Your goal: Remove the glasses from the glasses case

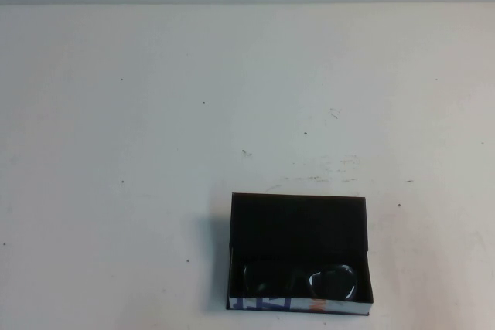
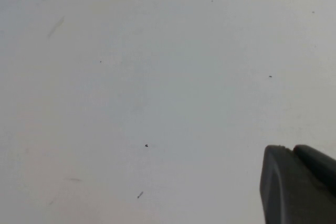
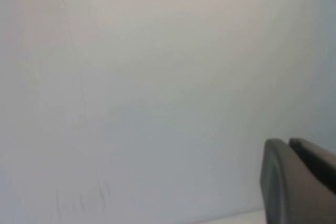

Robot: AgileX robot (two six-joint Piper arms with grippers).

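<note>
The glasses case [image 1: 298, 226] is a flat black box lying open near the table's front edge, right of centre, with its white side edge [image 1: 298, 304] printed in blue and orange facing me. The black-framed glasses [image 1: 302, 279] lie inside it at the near side. Neither arm shows in the high view. My left gripper [image 2: 290, 150] shows in the left wrist view as two dark fingers pressed together over bare table. My right gripper [image 3: 287, 142] shows in the right wrist view, its fingers together and empty, above plain white surface.
The white table [image 1: 155, 152] carries only small dark specks and faint scuff marks. A pale wall runs along the far edge.
</note>
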